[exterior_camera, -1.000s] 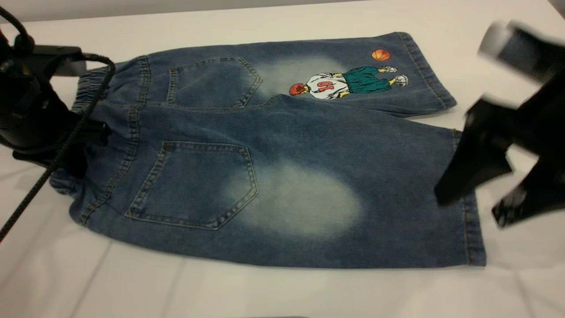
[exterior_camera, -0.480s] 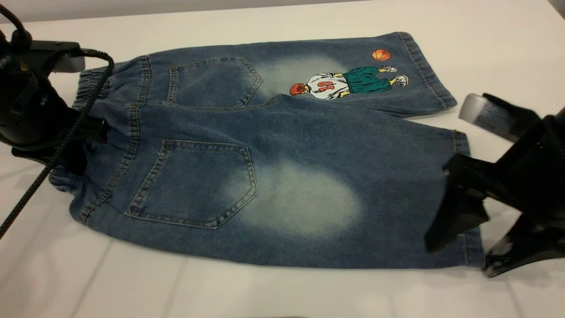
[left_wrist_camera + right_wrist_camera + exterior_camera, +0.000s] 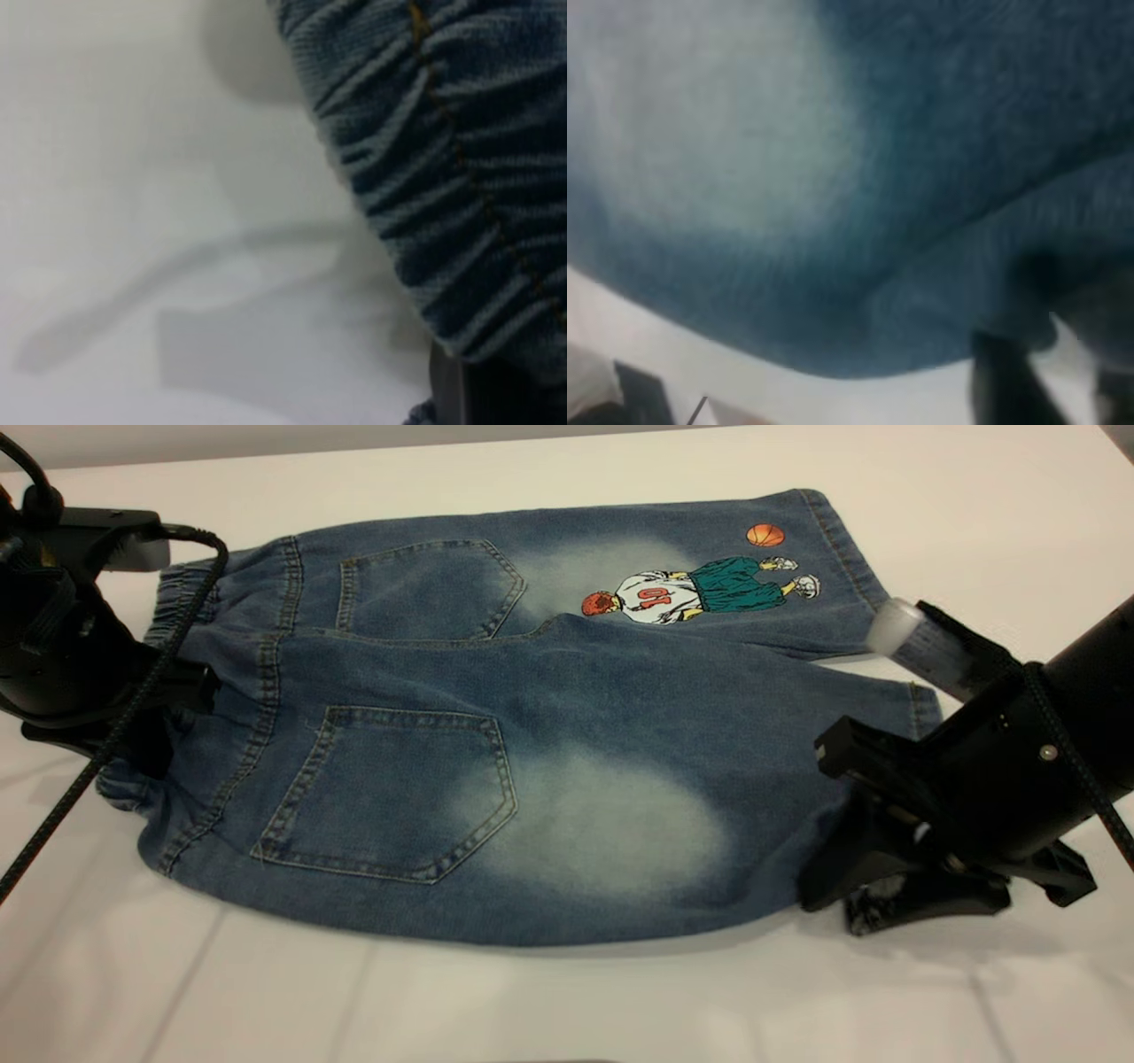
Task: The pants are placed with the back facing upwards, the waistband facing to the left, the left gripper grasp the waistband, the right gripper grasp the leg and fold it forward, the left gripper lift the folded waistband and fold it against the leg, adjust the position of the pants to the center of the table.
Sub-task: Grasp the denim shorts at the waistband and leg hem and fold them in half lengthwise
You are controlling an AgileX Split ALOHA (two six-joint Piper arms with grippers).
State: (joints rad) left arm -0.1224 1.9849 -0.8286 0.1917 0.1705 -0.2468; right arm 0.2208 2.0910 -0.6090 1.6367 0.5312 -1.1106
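Denim pants [image 3: 532, 744] look soft and floppy, so I grip edges: left hand [image 3: 133, 717] pinches the waistband [image 3: 182, 593], right hand [image 3: 873, 868] clamps the leg [image 3: 620, 824] hem.

Right wrist view: denim of the leg [image 3: 939, 177] filled most of the frame, blue, with a large pale faded patch [image 3: 718, 124] to one side. The cloth's edge curved and bunched above a strip of white bench [image 3: 744, 390]. A dark finger of the right claw [image 3: 1001, 381] stood against the bunched fabric; grip state unclear.
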